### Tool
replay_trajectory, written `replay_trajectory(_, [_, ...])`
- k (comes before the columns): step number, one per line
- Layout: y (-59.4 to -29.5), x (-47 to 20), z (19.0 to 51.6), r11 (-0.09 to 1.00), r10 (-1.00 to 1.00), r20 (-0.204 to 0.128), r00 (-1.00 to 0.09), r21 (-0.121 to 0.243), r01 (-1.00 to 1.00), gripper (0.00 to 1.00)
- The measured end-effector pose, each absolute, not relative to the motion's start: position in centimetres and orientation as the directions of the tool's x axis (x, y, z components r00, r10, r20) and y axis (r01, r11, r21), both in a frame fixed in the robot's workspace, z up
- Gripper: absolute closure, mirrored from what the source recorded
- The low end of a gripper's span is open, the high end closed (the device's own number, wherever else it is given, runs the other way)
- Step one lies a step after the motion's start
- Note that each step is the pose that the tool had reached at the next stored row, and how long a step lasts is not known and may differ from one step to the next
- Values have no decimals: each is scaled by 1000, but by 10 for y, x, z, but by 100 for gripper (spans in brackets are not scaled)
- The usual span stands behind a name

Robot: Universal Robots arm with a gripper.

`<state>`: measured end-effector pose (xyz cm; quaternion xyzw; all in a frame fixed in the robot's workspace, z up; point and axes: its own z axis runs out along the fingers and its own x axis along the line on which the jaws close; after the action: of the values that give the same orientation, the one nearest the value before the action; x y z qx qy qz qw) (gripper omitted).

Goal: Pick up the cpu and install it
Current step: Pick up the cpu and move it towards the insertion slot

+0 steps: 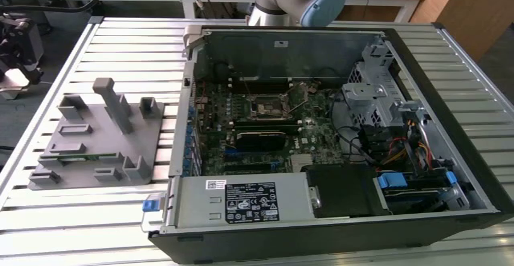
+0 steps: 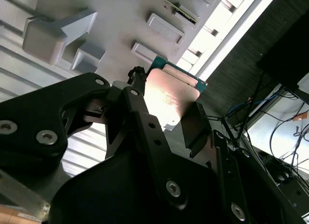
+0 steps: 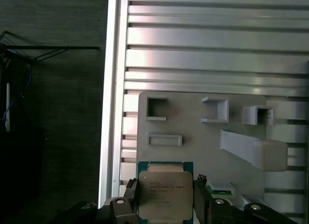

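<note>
The cpu (image 3: 164, 192) is a flat square chip with a silver lid and a green rim. It sits between the two black fingers of my gripper (image 3: 164, 201), which is shut on its opposite edges. In the second wrist view the cpu (image 2: 169, 96) shows its shiny lid, with my gripper (image 2: 166, 115) clamped around it. The chip hangs over the grey holder plate (image 3: 193, 151), near the plate's edge. The motherboard socket (image 1: 265, 105) lies inside the open computer case (image 1: 449, 97), with its metal frame and lever around it.
The grey holder plate (image 1: 96, 139) lies on the slatted table (image 1: 120, 43) at the exterior view's left, with raised blocks and posts. A green memory stick (image 1: 76, 156) rests in one of its slots. Cables, a drive cage and a power supply fill the case.
</note>
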<state>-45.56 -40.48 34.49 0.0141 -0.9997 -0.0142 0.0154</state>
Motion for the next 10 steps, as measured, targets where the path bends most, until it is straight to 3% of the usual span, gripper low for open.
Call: replay_trajectory(10, [-405,-456,350,999,-28,30,-999,29,-28,46])
